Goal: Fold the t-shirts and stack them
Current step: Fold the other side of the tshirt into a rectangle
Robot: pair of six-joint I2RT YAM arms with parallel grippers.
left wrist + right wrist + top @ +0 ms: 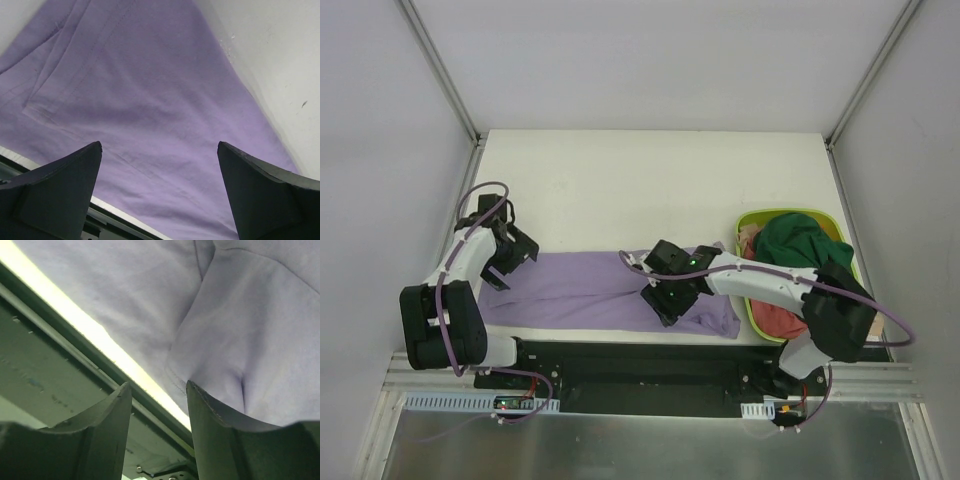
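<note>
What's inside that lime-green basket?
A dark green t-shirt lies on top of a red-pink t-shirt. The right arm crosses the basket, and anything underneath them is covered.

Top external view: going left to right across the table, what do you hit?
left claw → lavender t-shirt → right claw, above the shirt's right half → lime-green basket with the dark green t-shirt piled in it
</note>
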